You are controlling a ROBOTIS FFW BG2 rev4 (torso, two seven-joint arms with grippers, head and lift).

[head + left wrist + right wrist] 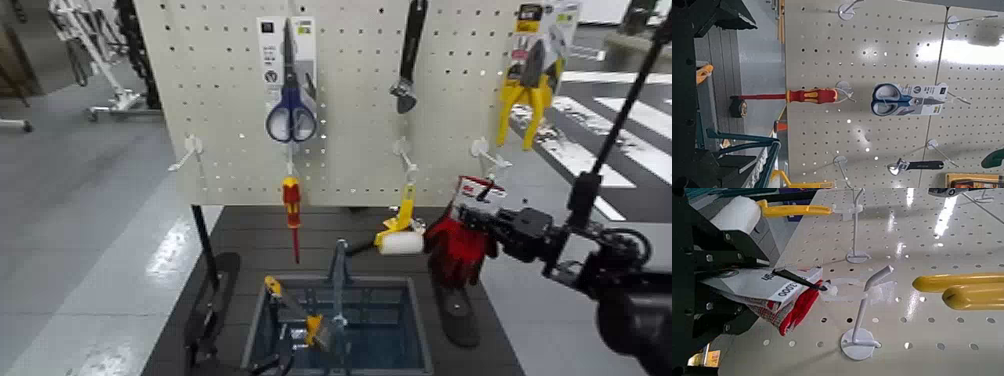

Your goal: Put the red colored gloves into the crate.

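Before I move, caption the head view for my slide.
Right gripper at the red gloves by the pegboard, crate standing below.

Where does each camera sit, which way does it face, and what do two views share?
Head: on the head, facing forward and down at the pegboard and crate; both arms show.
Left wrist: on the left arm, facing the screwdriver; left gripper parts show.
Right wrist: on the right arm, facing the gloves; right gripper parts show.
Head and left wrist share the scissors.
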